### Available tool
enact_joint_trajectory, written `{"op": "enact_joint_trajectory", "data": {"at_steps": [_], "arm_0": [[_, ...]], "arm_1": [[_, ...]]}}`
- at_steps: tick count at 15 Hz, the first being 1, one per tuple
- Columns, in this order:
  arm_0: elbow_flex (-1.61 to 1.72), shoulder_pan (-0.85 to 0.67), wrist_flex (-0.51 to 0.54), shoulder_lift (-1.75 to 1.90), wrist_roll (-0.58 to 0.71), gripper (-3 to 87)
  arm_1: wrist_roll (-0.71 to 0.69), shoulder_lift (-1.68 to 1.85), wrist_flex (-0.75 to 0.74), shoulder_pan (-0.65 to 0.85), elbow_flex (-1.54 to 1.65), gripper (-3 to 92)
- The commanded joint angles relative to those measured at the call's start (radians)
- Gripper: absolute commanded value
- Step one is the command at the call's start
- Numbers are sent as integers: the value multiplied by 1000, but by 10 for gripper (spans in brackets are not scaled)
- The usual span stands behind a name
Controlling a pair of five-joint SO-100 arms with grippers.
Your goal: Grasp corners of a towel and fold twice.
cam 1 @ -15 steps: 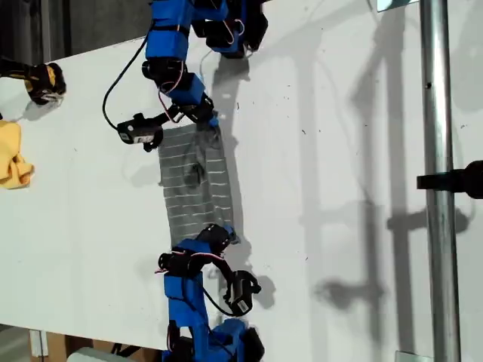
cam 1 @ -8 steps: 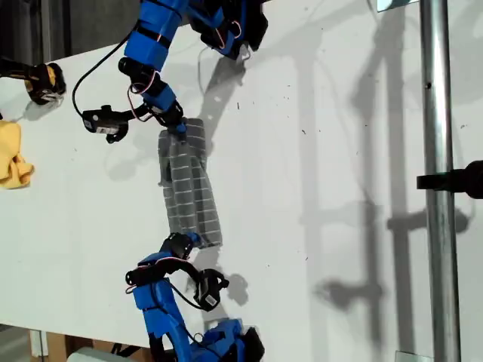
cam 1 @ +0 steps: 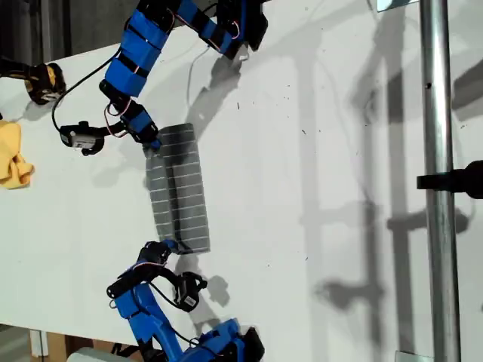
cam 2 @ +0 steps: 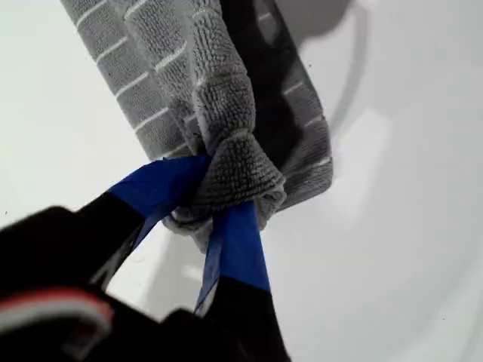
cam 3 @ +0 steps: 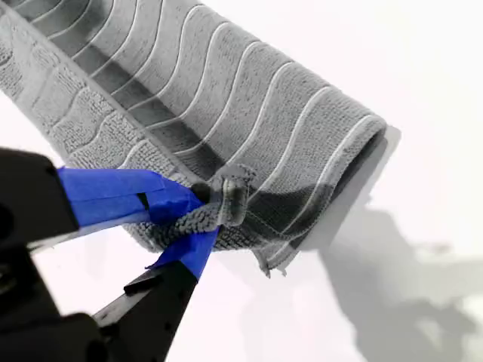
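Pinching a bunched corner (cam 2: 240,167) of the grey white-striped cloth towel (cam 2: 170,64) with fingers of my first gripper (cam 2: 219,194); clamping another corner (cam 3: 231,194) with my second gripper (cam 3: 201,219). Beyond, lying folded lengthwise on the white counter (cam 1: 324,136), stretched between both arms.

No text, label, brand, number or sign can be read anywhere.
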Motion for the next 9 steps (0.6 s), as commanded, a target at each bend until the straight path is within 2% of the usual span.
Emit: {"op": "enact_joint_trajectory", "data": {"at_steps": [1, 6, 9], "arm_0": [[-74, -40, -14, 57, 48, -18], [-121, -115, -78, 57, 150, -18], [-107, -127, -84, 41, 163, -18]], "arm_1": [[-37, -20, -9, 52, -164, -2], [-49, -43, -55, 153, -250, -2], [-49, -57, -63, 146, -242, -2]]}}
